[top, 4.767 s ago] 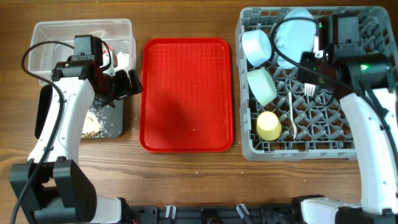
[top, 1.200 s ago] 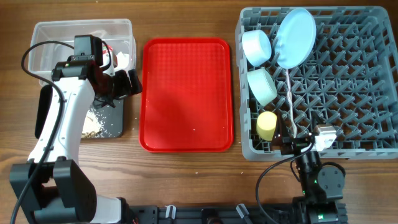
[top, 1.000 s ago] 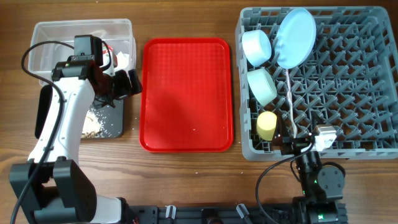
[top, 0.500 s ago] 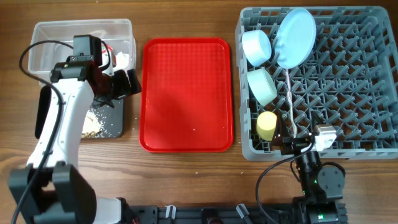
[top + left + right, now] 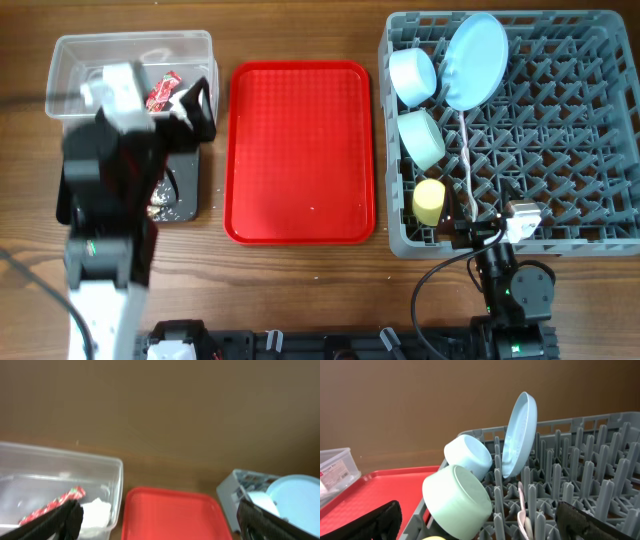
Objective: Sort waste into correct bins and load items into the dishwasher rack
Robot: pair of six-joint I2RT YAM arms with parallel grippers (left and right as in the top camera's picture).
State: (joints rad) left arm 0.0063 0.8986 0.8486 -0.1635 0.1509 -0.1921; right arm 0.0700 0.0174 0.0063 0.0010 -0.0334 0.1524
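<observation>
**A:** What do we have for the waste? We see the red wrapper (image 5: 163, 90) lying in the clear tub (image 5: 130, 38) at the top left of the table (image 5: 300, 280). The crumpled white napkin (image 5: 95, 511) is just beside it, toward the tub's right end. The wrapper is glossy red with pale print, but we can't read a single letter. It's too small and soft.

**B:** Same here, we find no legible brand or label anywhere. The beige food scraps (image 5: 158, 205) sit in the black tray (image 5: 188, 190), just in front of the tub. Over on the right, the big grey rack (image 5: 600, 238) holds the dishes. The pale blue plate (image 5: 475, 60) stands on edge between the pegs at the back. The upper bowl (image 5: 412, 73) and lower bowl (image 5: 422, 138) lie tipped on their sides along the left wall, and the yellow cup (image 5: 430, 202) is next in line, nearer the front. The white cutlery (image 5: 466, 165) runs down between the pegs just right of the cup. We can't split spoon from fork.

**A:** And the grippers? For us the left gripper (image 5: 160, 510) is spread wide with nothing between its fingers, up near the tub's right end. The left arm (image 5: 105, 190) is just a blur from overhead.

**B:** The right gripper (image 5: 479, 510) is spread wide too and holds nothing. It sits at the rack's front edge, looking past the bowls to the plate. The flat red tray (image 5: 300, 150) lies between the bins and the rack.
</observation>
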